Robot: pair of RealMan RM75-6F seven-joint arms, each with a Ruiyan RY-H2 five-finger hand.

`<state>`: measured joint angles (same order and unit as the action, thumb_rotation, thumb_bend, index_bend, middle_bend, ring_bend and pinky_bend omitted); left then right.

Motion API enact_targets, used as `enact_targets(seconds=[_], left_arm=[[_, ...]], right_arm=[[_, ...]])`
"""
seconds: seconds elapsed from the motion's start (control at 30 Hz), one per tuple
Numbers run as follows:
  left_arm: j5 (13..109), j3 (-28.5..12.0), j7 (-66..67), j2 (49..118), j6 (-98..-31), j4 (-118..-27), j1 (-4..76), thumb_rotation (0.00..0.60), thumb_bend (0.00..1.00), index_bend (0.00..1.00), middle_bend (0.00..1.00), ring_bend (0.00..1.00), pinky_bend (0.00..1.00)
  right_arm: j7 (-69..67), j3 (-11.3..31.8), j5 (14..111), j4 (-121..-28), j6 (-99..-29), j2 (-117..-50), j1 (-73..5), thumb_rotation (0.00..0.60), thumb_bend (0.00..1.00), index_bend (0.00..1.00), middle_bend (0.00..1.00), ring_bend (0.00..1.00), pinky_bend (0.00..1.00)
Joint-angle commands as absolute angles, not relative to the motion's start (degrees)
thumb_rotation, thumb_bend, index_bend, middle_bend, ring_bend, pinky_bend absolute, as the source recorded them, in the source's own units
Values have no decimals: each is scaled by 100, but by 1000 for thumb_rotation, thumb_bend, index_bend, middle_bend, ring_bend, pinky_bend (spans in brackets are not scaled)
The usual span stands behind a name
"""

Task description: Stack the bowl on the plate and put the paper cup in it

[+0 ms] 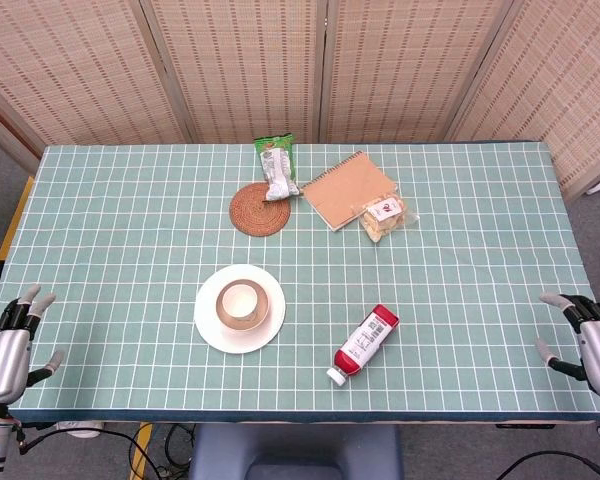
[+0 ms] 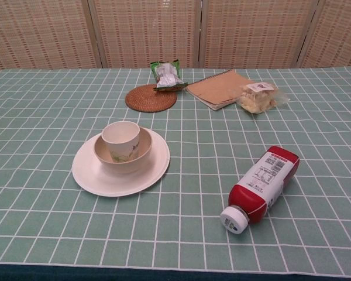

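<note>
A white plate (image 1: 209, 326) (image 2: 92, 175) lies on the green checked cloth left of centre. A beige bowl (image 1: 263, 312) (image 2: 106, 156) sits on it, and a paper cup (image 1: 238, 301) (image 2: 121, 139) stands upright inside the bowl. My left hand (image 1: 4, 347) hangs beyond the table's left front corner, fingers spread, holding nothing. My right hand (image 1: 599, 350) hangs off the right front corner, fingers apart and empty. Neither hand shows in the chest view.
A red-and-white bottle (image 1: 366, 343) (image 2: 259, 187) lies on its side right of the plate. Further back are a woven coaster (image 1: 261, 209) (image 2: 150, 98), a green snack packet (image 1: 277, 165) (image 2: 166, 74), a brown notebook (image 1: 346, 189) (image 2: 220, 88) and a bag of snacks (image 1: 384, 217) (image 2: 255, 96).
</note>
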<state>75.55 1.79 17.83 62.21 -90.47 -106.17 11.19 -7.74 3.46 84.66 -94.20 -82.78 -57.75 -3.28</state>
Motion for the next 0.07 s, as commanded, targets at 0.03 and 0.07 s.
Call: enact_targets(seconds=[0.03, 0.07], left_arm=[[7609, 145, 1748, 6266, -8982, -10571, 1097, 600, 238, 152, 72, 136, 362], [7626, 128, 1749, 6277, -8971, -10561, 1094, 600, 238, 152, 72, 136, 362]], right_arm=[[-778, 344, 8478, -9427, -8299, -5775, -321, 600, 278, 245, 285, 203, 322], [-776, 342, 8481, -9432, -8310, -5772, -315, 600, 278, 245, 285, 203, 323]])
